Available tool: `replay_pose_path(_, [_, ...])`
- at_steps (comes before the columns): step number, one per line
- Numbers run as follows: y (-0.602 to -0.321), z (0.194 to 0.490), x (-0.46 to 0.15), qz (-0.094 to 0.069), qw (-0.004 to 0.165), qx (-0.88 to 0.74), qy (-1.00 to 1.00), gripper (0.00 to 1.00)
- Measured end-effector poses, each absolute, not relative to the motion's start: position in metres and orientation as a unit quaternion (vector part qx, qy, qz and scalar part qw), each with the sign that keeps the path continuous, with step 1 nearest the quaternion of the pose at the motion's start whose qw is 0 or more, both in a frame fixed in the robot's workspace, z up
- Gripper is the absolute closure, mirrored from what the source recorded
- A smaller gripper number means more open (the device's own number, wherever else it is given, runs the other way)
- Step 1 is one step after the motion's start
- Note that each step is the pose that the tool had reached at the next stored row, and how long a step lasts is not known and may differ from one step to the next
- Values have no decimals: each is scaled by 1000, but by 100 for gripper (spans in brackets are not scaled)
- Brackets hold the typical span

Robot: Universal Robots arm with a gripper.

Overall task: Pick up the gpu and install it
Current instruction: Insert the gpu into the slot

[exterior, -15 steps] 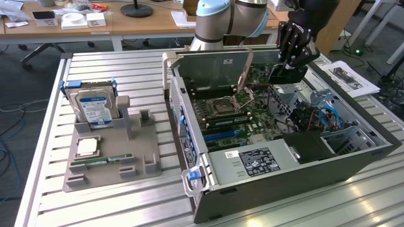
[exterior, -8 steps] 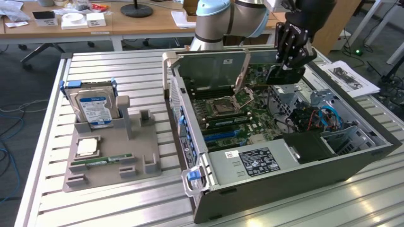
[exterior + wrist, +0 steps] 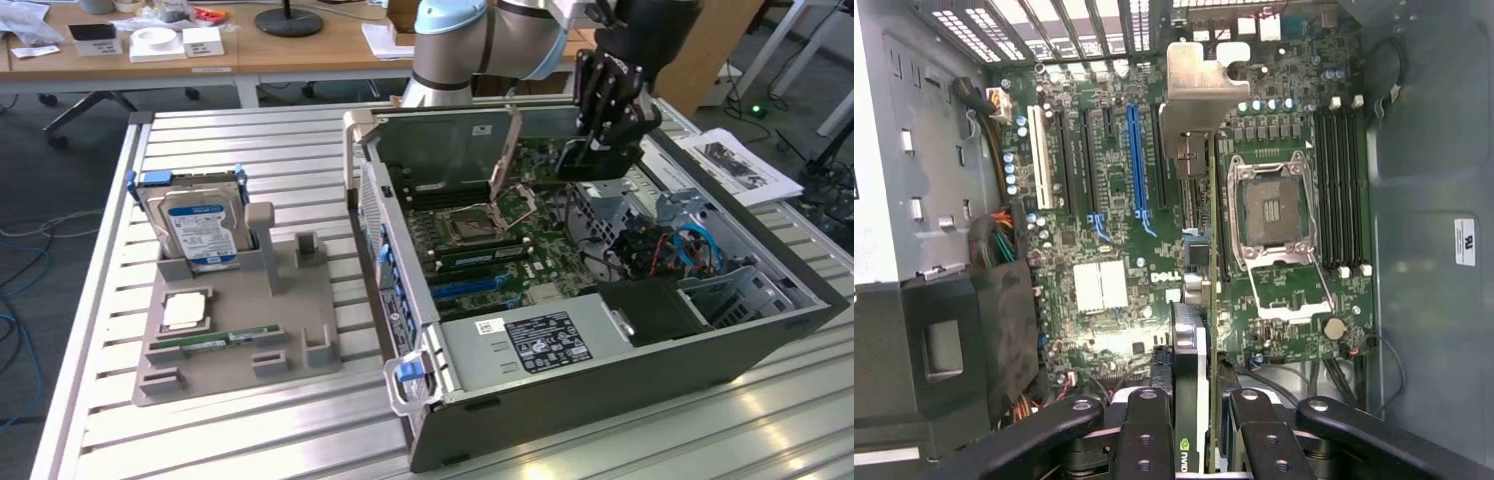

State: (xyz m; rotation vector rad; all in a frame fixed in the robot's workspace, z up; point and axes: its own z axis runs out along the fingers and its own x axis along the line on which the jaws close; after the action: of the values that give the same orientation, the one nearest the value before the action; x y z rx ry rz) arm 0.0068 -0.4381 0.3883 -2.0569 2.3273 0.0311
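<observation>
My gripper point(image 3: 611, 128) hangs over the open computer case point(image 3: 747, 345), shut on the gpu point(image 3: 589, 162), a dark flat card held on edge above the motherboard. In the wrist view the gpu point(image 3: 1196, 330) runs edge-on away from my gripper point(image 3: 1194, 445), and its grey metal end bracket point(image 3: 1202, 82) is at the far end, towards the case's rear wall. The card hovers between the long blue slot point(image 3: 1137, 160) and the open CPU socket point(image 3: 1269, 210). I cannot tell whether it touches the board.
A grey holder tray point(image 3: 234, 350) at the exterior view's left carries a silver hard drive point(image 3: 200, 225), a CPU chip point(image 3: 184, 310) and a green RAM stick point(image 3: 214, 340). Inside the case are a grey power-supply block point(image 3: 654, 305) and cables point(image 3: 681, 245). Papers point(image 3: 741, 165) lie beyond the case.
</observation>
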Motion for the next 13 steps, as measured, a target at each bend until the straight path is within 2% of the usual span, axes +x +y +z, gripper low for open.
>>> replay_pose_path(13, [-438,384,-7,10,18,-662,749,73])
